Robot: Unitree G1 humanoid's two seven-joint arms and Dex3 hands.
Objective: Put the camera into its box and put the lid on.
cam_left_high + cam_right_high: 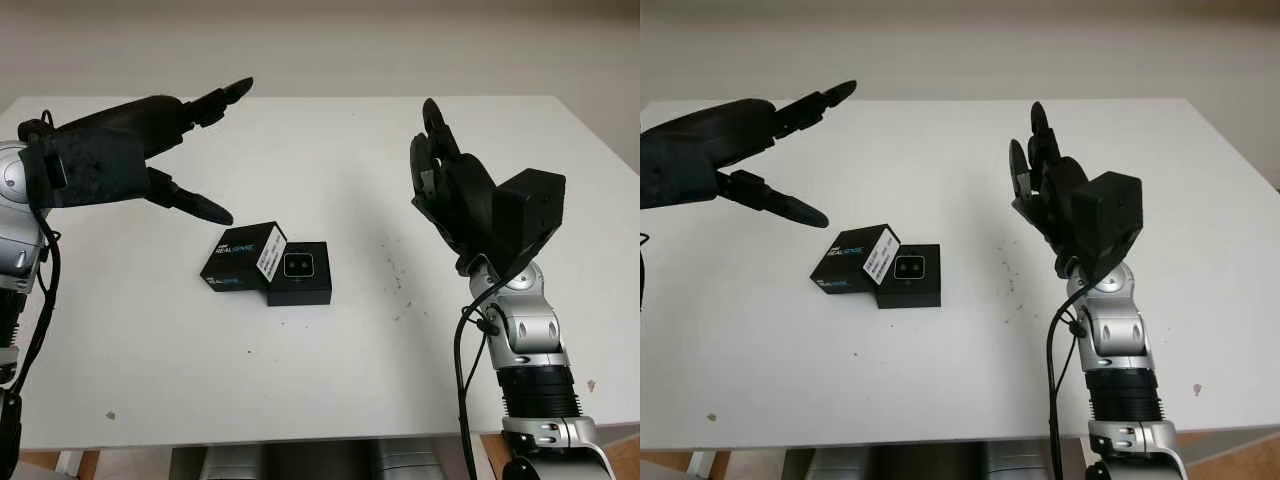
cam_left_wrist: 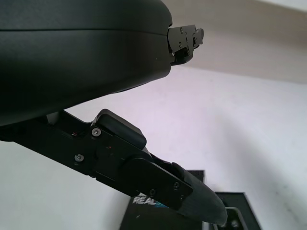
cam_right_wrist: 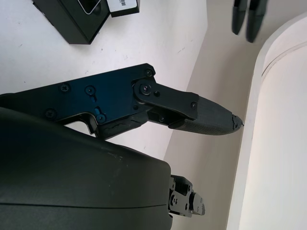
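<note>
A small black open box [image 1: 299, 275] sits mid-table, and a silver-rimmed, black-faced camera [image 1: 299, 264] shows inside it. Against the box's left side lies the black lid [image 1: 232, 258], printed REALSENSE, with a white label [image 1: 270, 256] at the edge nearest the box. My left hand [image 1: 232, 150] is open and hovers above the table, up and to the left of the lid. My right hand [image 1: 428, 150] is open too, raised well to the right of the box with its palm toward it. The lid [image 2: 144, 201] is seen under the thumb in the left wrist view. The box [image 3: 76, 19] appears in the right wrist view.
The white table [image 1: 320, 380] runs to a front edge near my body and a far edge by the wall. A few dark specks [image 1: 397, 285] mark the surface right of the box. Bare tabletop surrounds the box and lid.
</note>
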